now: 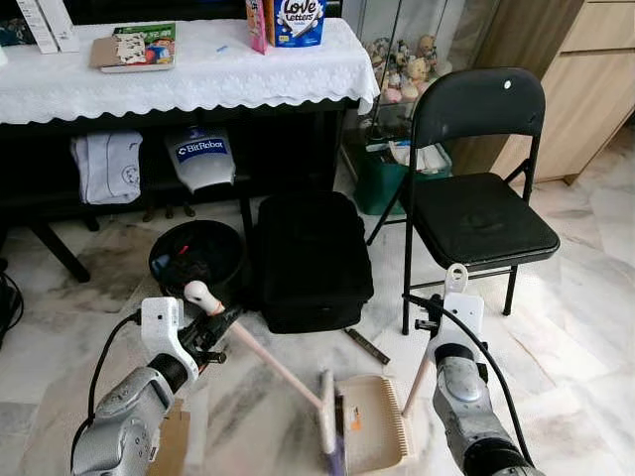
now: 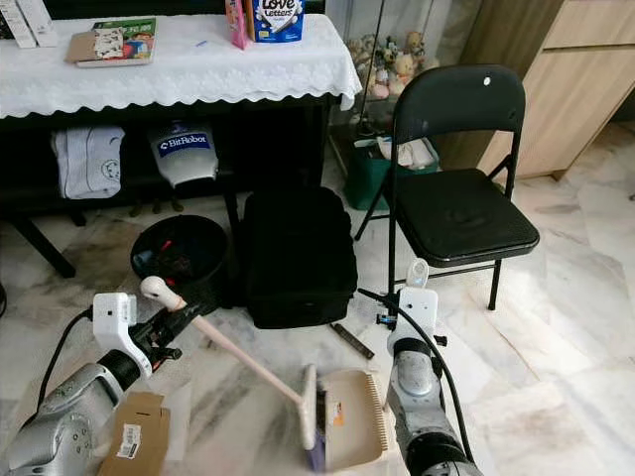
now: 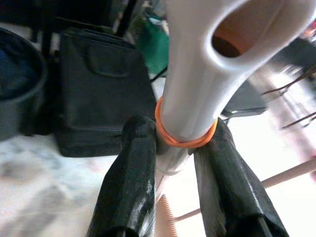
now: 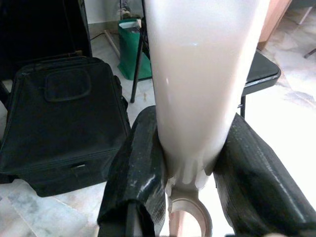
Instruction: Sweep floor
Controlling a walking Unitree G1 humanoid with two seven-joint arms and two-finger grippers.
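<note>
While the left gripper (image 1: 205,332) clamped the broom (image 1: 268,362) near its handle top, the brush head met the dustpan (image 1: 372,421) on the marble floor (image 1: 585,297) — beside a black bag (image 1: 313,260). Left wrist view: fingers (image 3: 131,182) pinched the handle below an orange band (image 3: 185,140). Right wrist view — the right gripper (image 4: 190,168) squeezed the dustpan's handle

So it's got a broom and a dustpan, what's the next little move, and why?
Probably draw the broom toward the dustpan. The left pincer clamps the broom handle, the right pincer the dustpan handle, and the broom head sits right at the pan's edge on the marble floor.
</note>
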